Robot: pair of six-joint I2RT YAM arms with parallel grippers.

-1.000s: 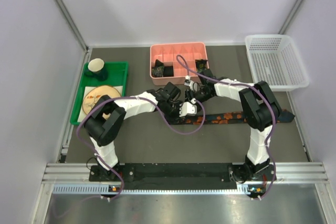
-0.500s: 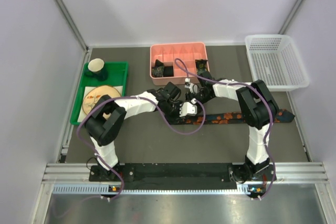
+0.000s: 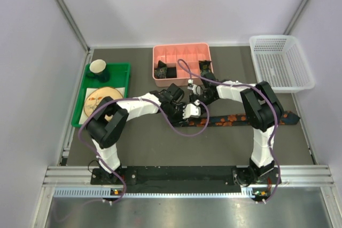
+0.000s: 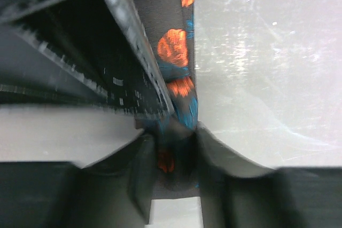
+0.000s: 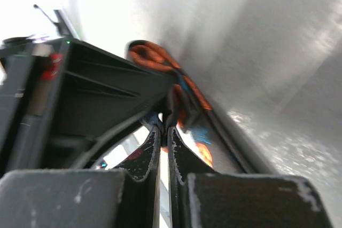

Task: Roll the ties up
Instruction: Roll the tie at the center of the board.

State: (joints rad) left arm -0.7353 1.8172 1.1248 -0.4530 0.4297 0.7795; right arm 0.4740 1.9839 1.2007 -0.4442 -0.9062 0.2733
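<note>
Nearest the camera, two robot arms rise from the front edge of a dark grey worktop (image 3: pixel 160 148) and bend inward so that their tools meet near its middle. A narrow black tie (image 3: pixel 235 119) with red-orange blotches lies flat across the worktop, running from the tools out to the right. The left tool (image 3: pixel 188 111) is partly open at the tie's left end, with folded fabric filling the gap between its fingers (image 4: pixel 144 156). Just beyond it, the right tool (image 3: pixel 196 100) is closed, its tips at a curled fold of the same tie; whether any fabric is pinched cannot be told. Further back sits a pink divided box (image 3: pixel 181 46) holding two dark bundles (image 3: pixel 163 70). A green tray (image 3: pixel 107 65) with a cup (image 3: pixel 99 68) and a plate (image 3: pixel 99 97) sits at left, and a white mesh basket (image 3: pixel 280 65) at far right.
</note>
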